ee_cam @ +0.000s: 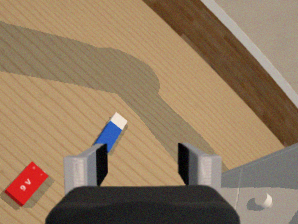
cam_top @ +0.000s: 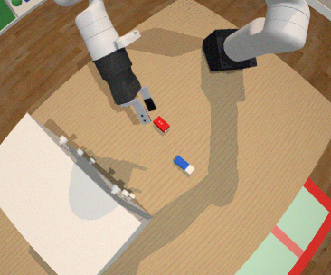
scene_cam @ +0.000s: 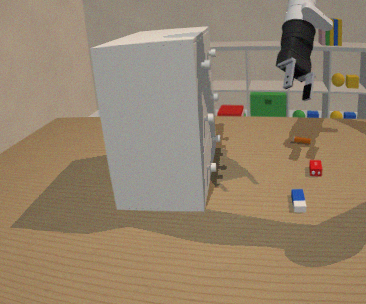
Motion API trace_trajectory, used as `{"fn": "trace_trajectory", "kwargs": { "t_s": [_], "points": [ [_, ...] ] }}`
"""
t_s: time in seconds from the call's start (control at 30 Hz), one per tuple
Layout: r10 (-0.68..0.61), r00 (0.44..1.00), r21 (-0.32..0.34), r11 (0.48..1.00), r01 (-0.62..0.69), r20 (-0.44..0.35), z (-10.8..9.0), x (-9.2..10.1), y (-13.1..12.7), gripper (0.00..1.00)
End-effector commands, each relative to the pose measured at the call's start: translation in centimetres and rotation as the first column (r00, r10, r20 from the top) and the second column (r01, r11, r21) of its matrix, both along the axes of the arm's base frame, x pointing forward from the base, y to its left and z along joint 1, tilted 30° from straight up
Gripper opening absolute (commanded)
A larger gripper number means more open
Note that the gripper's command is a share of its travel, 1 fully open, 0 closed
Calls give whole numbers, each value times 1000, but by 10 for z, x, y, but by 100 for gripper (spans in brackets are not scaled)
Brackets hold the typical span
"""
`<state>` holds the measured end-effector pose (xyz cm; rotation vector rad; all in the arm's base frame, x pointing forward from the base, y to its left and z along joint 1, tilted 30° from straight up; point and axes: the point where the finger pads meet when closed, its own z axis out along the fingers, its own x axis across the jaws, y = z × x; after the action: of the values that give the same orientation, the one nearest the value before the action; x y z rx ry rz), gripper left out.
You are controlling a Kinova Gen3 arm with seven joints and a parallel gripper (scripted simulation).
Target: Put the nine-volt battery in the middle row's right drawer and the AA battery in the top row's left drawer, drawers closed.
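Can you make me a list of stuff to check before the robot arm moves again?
1. Gripper open and holding nothing: ok.
2. Red 9V battery on the table, out in the open: ok.
3. Orange thing surely the AA battery: cannot tell, no writing shows on it.
4. Gripper down around the red battery: not ok, it's up in the air.
5. Chest standing upright: ok.
6. Right drawer of the middle row pulled out for the battery: not ok, no drawer stands far out.
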<state>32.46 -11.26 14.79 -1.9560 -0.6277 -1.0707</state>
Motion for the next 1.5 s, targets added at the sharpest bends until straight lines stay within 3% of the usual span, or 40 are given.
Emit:
{"fn": "trace_trajectory", "kwargs": {
  "t_s": [0.0,0.13,0.27,0.3,0.4,0.5,0.57,0.67,0.8,1.47],
  "points": [
    [-7,999,-82,997,11,38,16,1,-17,100],
    [116,984,-329,942,-67,133,40,-25,-49,100],
    [261,952,-566,814,-129,158,67,-54,-81,100],
    [261,952,-566,814,-129,158,67,-54,-81,100],
    [355,925,-700,694,-166,133,88,-76,-103,100],
    [423,902,-790,582,-193,91,106,-94,-120,100],
    [423,902,-790,582,-193,91,106,-94,-120,100],
    [463,885,-840,500,-212,53,119,-106,-130,100],
    [484,874,-865,450,-223,26,127,-114,-136,100],
    [486,873,-867,445,-224,23,128,-115,-137,100]
  ]
}}
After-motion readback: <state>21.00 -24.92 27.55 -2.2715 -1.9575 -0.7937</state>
